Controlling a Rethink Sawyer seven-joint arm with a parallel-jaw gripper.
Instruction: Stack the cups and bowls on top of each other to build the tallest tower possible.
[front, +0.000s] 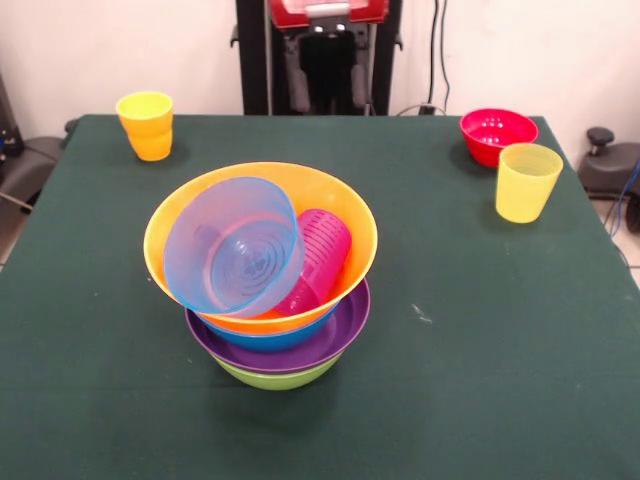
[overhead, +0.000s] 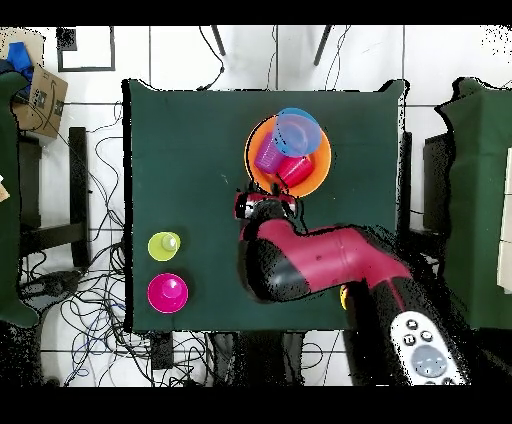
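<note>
Bright, even lighting; soft shadows; slight blur.

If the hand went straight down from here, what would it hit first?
Likely the bare table beside the tower; the hand hangs close to the orange bowl's rim, and depth is unclear, so it might clip that first.

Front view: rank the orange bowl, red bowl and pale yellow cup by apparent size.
1. Orange bowl, clearly largest.
2. Red bowl and pale yellow cup: look alike in size, so unranked.
</note>
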